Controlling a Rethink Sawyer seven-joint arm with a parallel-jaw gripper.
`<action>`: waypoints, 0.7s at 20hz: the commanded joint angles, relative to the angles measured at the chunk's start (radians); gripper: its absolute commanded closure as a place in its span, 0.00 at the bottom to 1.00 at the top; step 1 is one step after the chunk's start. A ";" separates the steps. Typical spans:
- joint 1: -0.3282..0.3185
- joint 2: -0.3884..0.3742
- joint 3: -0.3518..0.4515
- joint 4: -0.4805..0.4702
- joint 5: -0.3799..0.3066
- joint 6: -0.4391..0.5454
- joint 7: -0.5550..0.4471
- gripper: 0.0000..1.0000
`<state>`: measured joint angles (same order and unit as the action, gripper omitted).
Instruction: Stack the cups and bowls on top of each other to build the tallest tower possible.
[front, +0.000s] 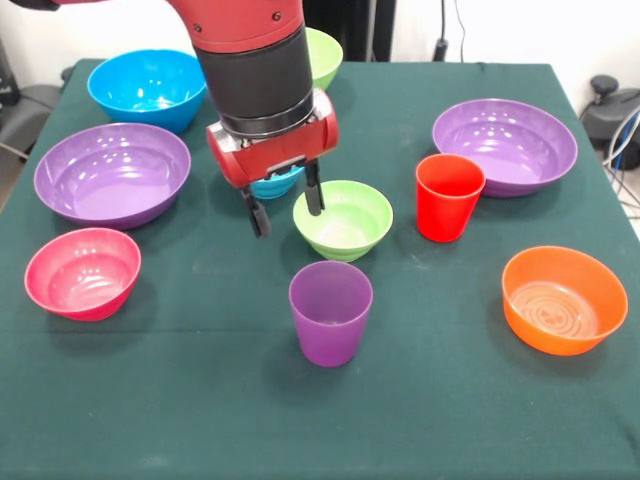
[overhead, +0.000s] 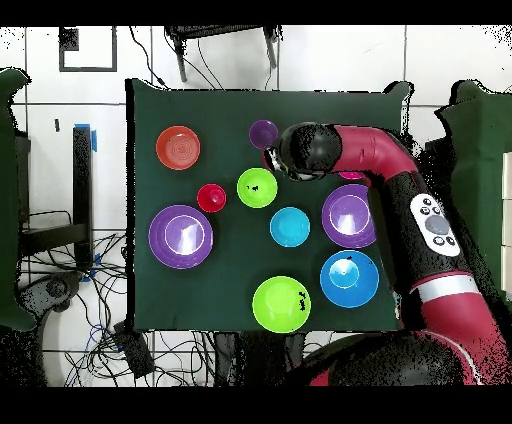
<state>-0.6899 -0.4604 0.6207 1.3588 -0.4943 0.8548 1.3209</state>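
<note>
From where I stand, going left to right along the table (front: 200, 440), nothing is stacked yet: a pink bowl (front: 82, 272) sits near the left edge toward the front, a wide purple bowl (front: 111, 172) lies behind it, and a blue bowl (front: 147, 88) sits by the far left corner. Then comes the gripper (front: 285, 205), hanging with its two black fingers spread apart and holding nothing, one finger just over the near rim of the small lime green bowl (front: 342, 219) in mid-table, the other outside it. A small blue bowl (front: 274, 185) peeks out behind the wrist, and a larger green bowl (front: 322, 55) sits at the far edge. The purple cup (front: 330, 312) stands upright in front of the lime bowl, the red cup (front: 448, 196) to its right, then a second wide purple bowl (front: 505, 145) and the orange bowl (front: 564, 299) near the right edge. It looks set to pinch the lime bowl's rim; to do that well, I'd drop straight down so the wall sits squarely between the fingers, close firmly, and lift level before carrying it over a cup.
</note>
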 joint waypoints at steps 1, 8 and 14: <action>-0.011 0.059 -0.062 0.083 -0.117 -0.056 -0.106 0.00; -0.009 0.065 -0.055 0.041 -0.135 -0.033 -0.132 0.00; -0.023 0.079 -0.042 0.015 -0.160 -0.030 -0.148 0.00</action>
<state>-0.7079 -0.4445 0.6136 1.3838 -0.5628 0.8543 1.3209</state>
